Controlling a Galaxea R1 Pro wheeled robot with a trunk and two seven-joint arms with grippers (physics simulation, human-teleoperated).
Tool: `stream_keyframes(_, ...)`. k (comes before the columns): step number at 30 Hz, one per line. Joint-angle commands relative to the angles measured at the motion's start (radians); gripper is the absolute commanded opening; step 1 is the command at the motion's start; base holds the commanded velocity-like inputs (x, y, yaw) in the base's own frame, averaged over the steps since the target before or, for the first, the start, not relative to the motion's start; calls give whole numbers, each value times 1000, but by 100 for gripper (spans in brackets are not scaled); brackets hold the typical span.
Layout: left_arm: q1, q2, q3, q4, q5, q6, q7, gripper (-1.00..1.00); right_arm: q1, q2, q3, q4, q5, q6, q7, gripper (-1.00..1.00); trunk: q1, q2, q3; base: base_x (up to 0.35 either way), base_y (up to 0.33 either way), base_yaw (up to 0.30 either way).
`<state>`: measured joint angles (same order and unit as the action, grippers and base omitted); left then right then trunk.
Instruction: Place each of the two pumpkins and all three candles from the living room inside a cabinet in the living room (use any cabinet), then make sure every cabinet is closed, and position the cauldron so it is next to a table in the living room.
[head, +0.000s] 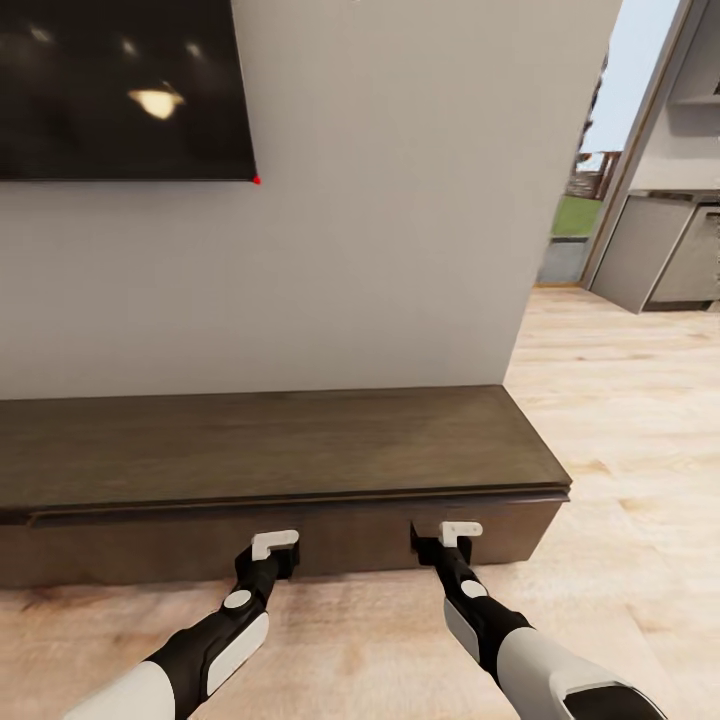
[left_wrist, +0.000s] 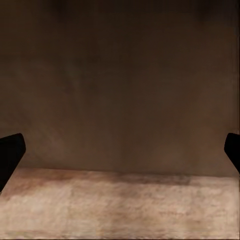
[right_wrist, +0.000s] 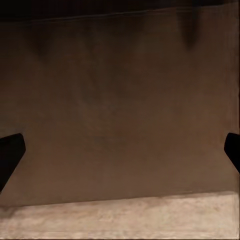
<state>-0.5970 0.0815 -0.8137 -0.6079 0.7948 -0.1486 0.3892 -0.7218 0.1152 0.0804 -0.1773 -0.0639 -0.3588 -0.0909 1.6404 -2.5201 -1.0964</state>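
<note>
Long, low dark-brown wood cabinet (head: 270, 450) against the pale grey wall (head: 400, 200), filling the lower half of the head view, wide top bare, drawer front flush beneath a thin overhanging lip, looks closed. Right end of the unit stopping just short of the wall's corner, light wood-plank floor (head: 620, 400) beyond. Above it, at upper left, a glossy black wall-mounted screen (head: 120, 90) with ceiling lights mirrored in it. Far right, past the corner, a strip of window with green outside and pale grey kitchen units (head: 670, 250). Both black-and-white arms stretched forward and low. Left gripper (head: 275, 550) right up against the drawer front, left of the centre; right gripper (head: 455, 538) likewise against the same front, nearer the cabinet's right end; the two well apart. In the left wrist view, dark fingertips (left_wrist: 10, 155) at either edge, spread wide, nothing between them, brown wood panel close ahead, floor planks below. In the right wrist view, black fingertips (right_wrist: 10, 155) set wide apart too, nothing held, same brown front ahead, a thin seam near its upper edge.
</note>
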Motion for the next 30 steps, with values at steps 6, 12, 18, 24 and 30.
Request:
stream_keyframes(6,-1,1,-8,-1,11,-6,7,100,-1,0,9,1,-7,-3,-6,100,-1,0,-1,-337,0,0)
stream_keyframes(12,-1,0,-8,-2,11,-6,5,100,-1,0,9,1,-6,-2,-6,100,-1,0,-1,-344,0,0)
stream_keyframes(18,-1,-1,-9,-9,12,3,3,100,-1,0,9,-6,-7,84,-5,100,-1,0,-1,-338,0,0)
stream_keyframes(24,0,4,5,-75,24,147,9,100,2,1,1,-124,-10,487,-11,100,-1,0,-1,-103,0,0)
stream_keyframes(30,7,7,224,-224,27,537,58,100,4,1,-8,-550,-18,903,-13,100,-1,0,-1,-7,0,0)
